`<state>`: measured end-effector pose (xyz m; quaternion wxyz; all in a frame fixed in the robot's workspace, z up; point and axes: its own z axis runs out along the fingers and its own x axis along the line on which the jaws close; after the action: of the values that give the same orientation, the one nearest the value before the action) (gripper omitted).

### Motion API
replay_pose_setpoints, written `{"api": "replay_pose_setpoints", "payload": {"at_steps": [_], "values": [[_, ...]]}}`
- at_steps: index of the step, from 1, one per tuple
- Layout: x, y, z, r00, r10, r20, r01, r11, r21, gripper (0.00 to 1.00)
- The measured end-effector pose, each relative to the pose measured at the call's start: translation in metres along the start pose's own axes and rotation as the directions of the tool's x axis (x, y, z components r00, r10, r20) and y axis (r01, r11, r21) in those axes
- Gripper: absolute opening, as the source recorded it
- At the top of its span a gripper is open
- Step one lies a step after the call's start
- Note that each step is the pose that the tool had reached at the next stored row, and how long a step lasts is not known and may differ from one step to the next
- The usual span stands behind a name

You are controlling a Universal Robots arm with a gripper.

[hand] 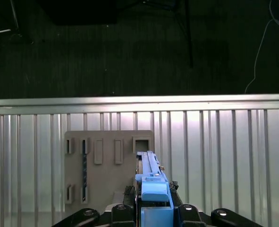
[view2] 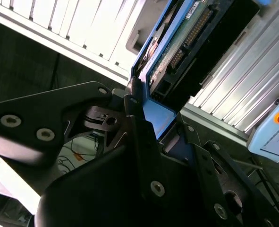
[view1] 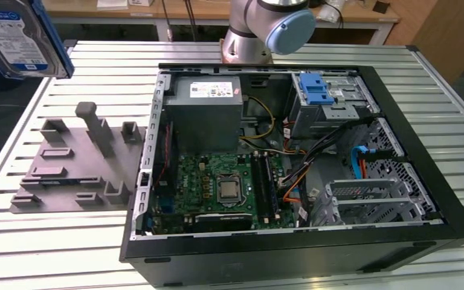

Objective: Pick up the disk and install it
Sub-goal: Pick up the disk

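Observation:
The disk [view1: 14, 36], a silver hard drive with a blue-and-white label and a blue frame, hangs in the air at the exterior view's far left top, above the table's edge and well clear of the open computer case [view1: 425, 151]. In both wrist views my gripper [hand: 153, 210] is shut on the disk [hand: 151, 182], its dark fingers [view2: 134, 118] clamping the blue frame's end. The second wrist view shows the disk's [view2: 186, 42] circuit-board side and connector. Below it, in the first wrist view, lies the grey holder [hand: 108, 165] with its slots.
The grey slotted holder [view1: 70, 163] lies on the slatted metal table [view1: 55, 241] at the case's left in the exterior view. Inside the case are a power supply [view1: 203, 115], a motherboard [view1: 220, 187], a drive cage with a blue tab [view1: 316, 90] and a metal cage [view1: 361, 199].

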<state>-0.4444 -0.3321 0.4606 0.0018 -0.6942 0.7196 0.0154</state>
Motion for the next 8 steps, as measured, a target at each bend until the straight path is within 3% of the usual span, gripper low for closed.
{"api": "replay_pose_setpoints", "payload": {"at_steps": [8], "values": [[-0.0004, 0.0003, -0.0158, 1.0000, 0.000, 0.0000, 0.000, 1.0000, 0.0000, 0.36]]}}
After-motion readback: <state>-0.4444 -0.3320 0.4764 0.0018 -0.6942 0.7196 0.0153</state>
